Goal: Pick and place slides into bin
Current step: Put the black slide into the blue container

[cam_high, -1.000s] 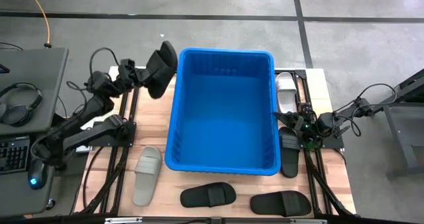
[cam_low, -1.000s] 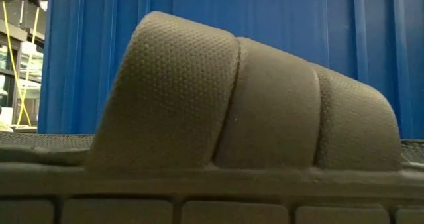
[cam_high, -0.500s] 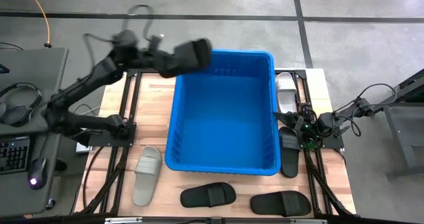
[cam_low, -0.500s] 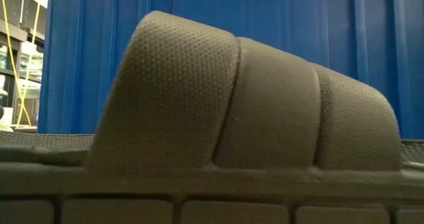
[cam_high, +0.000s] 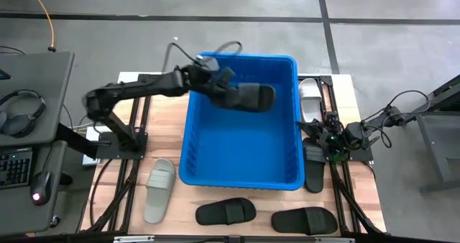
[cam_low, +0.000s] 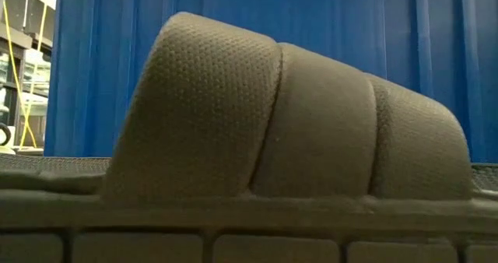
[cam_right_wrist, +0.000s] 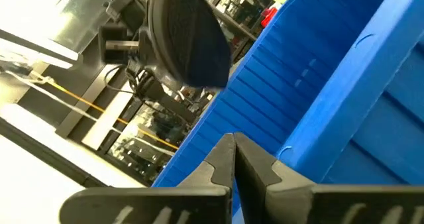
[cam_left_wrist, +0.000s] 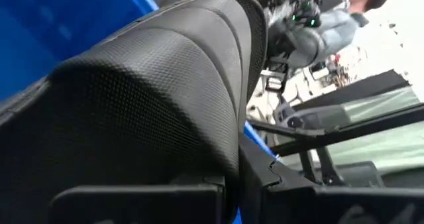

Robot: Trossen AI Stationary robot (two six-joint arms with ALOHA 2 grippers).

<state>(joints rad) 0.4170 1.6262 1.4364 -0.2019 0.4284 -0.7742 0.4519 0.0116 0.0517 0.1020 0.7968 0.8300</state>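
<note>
We are observing the left pincer [cam_high: 228,89] clamping a black slide [cam_high: 248,96] above the bin [cam_high: 192,128], its long axis running across the bin's far half. The right pincer [cam_right_wrist: 233,159] is resting closed beside the bin's right wall.

left arm: swung from beside the bin's far-left corner, outside its wall, to reach across the rim and over the inside of the bin [cam_high: 287,121]
left tool [cam_high: 228,93]: moved with the arm, from over the bench to above the bin's far half, clamped on its load throughout
black slide [cam_high: 251,97]: carried along, earlier hanging outside the bin's left wall, half a second ago over the rim, now over the blue interior, clear of the floor
</note>
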